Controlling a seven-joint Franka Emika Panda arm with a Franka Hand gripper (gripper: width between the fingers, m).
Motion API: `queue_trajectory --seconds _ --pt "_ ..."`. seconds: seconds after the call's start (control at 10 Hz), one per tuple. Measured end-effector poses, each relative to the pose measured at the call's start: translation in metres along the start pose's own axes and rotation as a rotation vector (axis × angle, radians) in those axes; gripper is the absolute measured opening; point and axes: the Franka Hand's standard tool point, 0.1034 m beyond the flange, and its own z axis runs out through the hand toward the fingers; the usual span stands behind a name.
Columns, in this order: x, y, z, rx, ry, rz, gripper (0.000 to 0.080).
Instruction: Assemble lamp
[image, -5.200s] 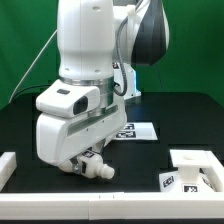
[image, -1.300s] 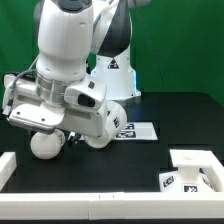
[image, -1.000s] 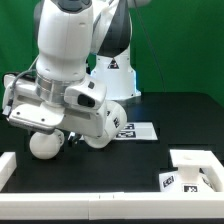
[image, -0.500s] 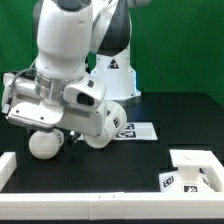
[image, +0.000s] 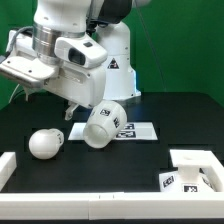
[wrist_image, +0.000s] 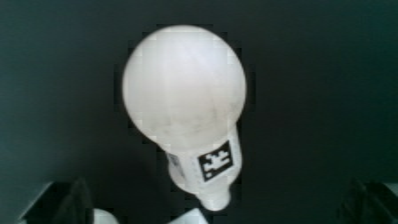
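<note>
The rounded bulb (image: 45, 143) lies on the black table at the exterior view's left, on its own. In the wrist view the bulb (wrist_image: 187, 85) lies below the camera, and its tagged neck (wrist_image: 215, 165) points toward the gripper. My gripper (wrist_image: 222, 208) is open and empty, its dark fingers (wrist_image: 68, 200) far apart on either side of the neck without touching it. In the exterior view the gripper (image: 67, 107) hangs above the bulb. The tapered shade (image: 105, 122) lies on its side just right of the bulb. The flat square base (image: 195, 170) sits at the front right.
The marker board (image: 138, 130) lies flat behind the shade. The white robot pedestal (image: 115, 70) stands at the back. A white rail (image: 100, 200) runs along the table's front, with a raised end (image: 12, 168) at the left.
The arm has lifted up and away from the bulb. The bulb, just beneath the hand half a second ago, now lies free on the table. The shade shows fully.
</note>
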Motion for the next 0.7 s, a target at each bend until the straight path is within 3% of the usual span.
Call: queue_trajectory --seconds 0.4,0.7 --pt "-0.016 0.04 -0.022 -0.067 -0.064 0.573 0.0698" --pt "-0.015 0.044 -0.02 -0.072 -0.054 0.766 0.0698"
